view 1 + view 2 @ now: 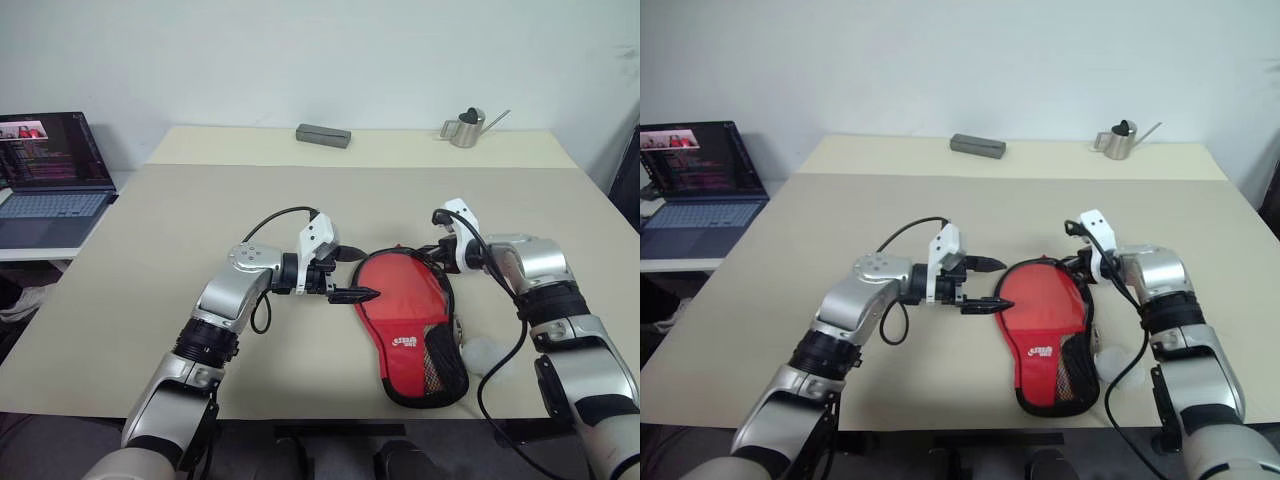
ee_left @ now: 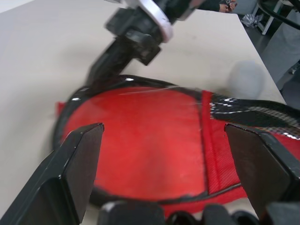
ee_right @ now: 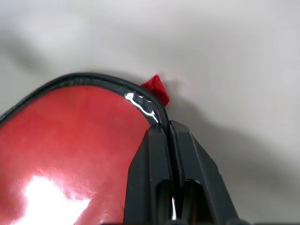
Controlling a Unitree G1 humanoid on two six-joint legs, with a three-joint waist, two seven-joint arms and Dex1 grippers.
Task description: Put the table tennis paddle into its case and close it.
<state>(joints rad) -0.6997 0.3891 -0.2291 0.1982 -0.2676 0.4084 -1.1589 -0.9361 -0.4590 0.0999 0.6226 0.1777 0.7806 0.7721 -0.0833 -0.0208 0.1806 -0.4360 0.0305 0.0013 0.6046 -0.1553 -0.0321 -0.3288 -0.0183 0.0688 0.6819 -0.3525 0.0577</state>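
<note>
A: Where's your case [image 1: 411,330]?

B: You've got it lying red side up on the desk [image 1: 150,260], mesh pocket toward the near edge. The paddle isn't something you can make out.

A: And your right gripper [image 3: 168,129]?

B: Its fingers are pressed together on the case's black rim at the far, rounded end, beside a small red tab [image 3: 155,88].

A: Your left gripper [image 1: 352,273]?

B: Spread wide, just beside the case's left rim, not touching it that you can tell.
</note>
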